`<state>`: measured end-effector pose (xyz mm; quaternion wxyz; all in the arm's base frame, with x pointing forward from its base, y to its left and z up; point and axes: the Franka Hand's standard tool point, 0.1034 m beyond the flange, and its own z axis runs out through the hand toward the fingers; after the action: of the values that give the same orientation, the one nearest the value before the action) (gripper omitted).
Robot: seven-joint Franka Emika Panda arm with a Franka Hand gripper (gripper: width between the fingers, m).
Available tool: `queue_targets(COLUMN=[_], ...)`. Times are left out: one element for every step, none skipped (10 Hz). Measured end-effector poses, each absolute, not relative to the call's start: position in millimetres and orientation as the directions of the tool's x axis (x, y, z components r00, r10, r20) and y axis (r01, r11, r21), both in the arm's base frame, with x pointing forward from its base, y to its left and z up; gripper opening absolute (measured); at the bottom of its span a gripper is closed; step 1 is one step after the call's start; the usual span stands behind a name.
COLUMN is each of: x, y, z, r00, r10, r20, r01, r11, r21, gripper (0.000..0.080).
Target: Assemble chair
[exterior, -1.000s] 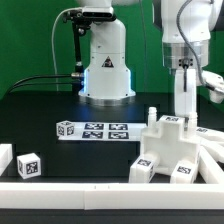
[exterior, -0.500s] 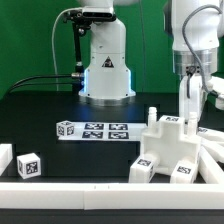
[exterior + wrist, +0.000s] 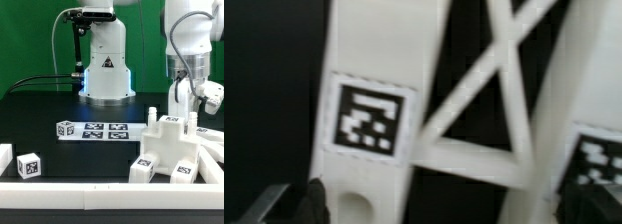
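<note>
Blocky, smooth white plastic chair (image 3: 172,150) bears square black-and-white tags (image 3: 368,117).

I see the arm (image 3: 186,55) in the upper right, above the white chair (image 3: 172,150) at lower right; the marker board (image 3: 105,131) lies at centre, a tagged cube (image 3: 29,165) lower left.

The chair (image 3: 172,150) parts look like smooth white plastic with a dull, matt face. The square tags (image 3: 367,118) on them are flat black-and-white print. The table (image 3: 40,110) top is matt black. The arm (image 3: 190,35) has a glossy white shell that catches highlights.
</note>
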<state>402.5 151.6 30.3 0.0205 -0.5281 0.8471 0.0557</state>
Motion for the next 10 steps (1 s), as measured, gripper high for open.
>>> queue_targets(x=[406, 410, 412, 416, 420, 423, 426, 427, 424, 423], y=[148, 146, 144, 142, 141, 139, 137, 138, 144, 147], z=[29.9, 29.7, 29.4, 29.2, 29.1, 29.1, 29.0, 28.9, 29.4, 32.9], r00=[-0.438, -0.435, -0.423, -0.415, -0.413, -0.405, -0.401, -0.399, -0.389, -0.372], r10=[-0.894, -0.895, -0.901, -0.905, -0.906, -0.909, -0.911, -0.912, -0.916, -0.922], r20=[-0.093, -0.094, -0.094, -0.094, -0.095, -0.096, -0.096, -0.096, -0.097, -0.103], r01=[-0.899, -0.900, -0.906, -0.910, -0.911, -0.914, -0.916, -0.917, -0.921, -0.928], r11=[0.433, 0.431, 0.419, 0.411, 0.410, 0.403, 0.399, 0.397, 0.387, 0.370], r21=[0.070, 0.067, 0.062, 0.056, 0.051, 0.046, 0.041, 0.038, 0.043, 0.040], gripper=[0.0649, 0.0649, 0.0649, 0.0649, 0.0649, 0.0649, 0.0649, 0.0649, 0.0649, 0.0649])
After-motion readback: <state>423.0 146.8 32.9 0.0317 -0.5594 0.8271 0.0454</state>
